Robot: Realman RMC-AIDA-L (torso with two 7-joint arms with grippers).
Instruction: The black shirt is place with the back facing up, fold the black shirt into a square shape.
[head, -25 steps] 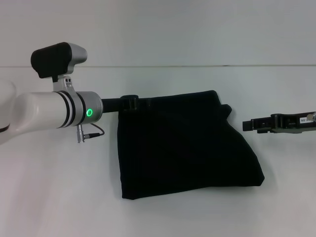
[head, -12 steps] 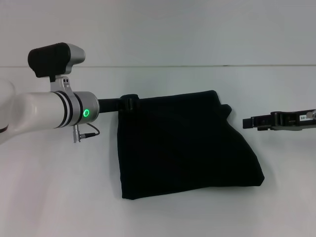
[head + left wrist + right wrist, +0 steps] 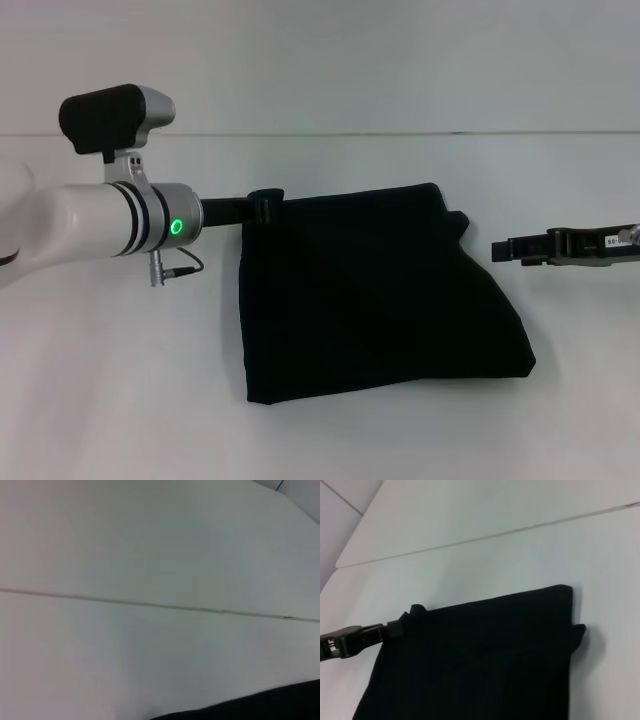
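From the head view you see the black shirt folded into a rough square on the white table, the left gripper at its far left corner, touching the cloth; whether it pinches the cloth you cannot tell. The right gripper hovers just off the shirt's right edge, holding nothing, its opening unclear. The left wrist view shows only table and a shirt edge. The right wrist view shows the shirt with the left gripper at its corner.

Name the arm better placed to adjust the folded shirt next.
Left, probably. The left gripper sits at the far left corner of the black shirt, while the right gripper hangs off to the shirt's right, apart from the fabric.
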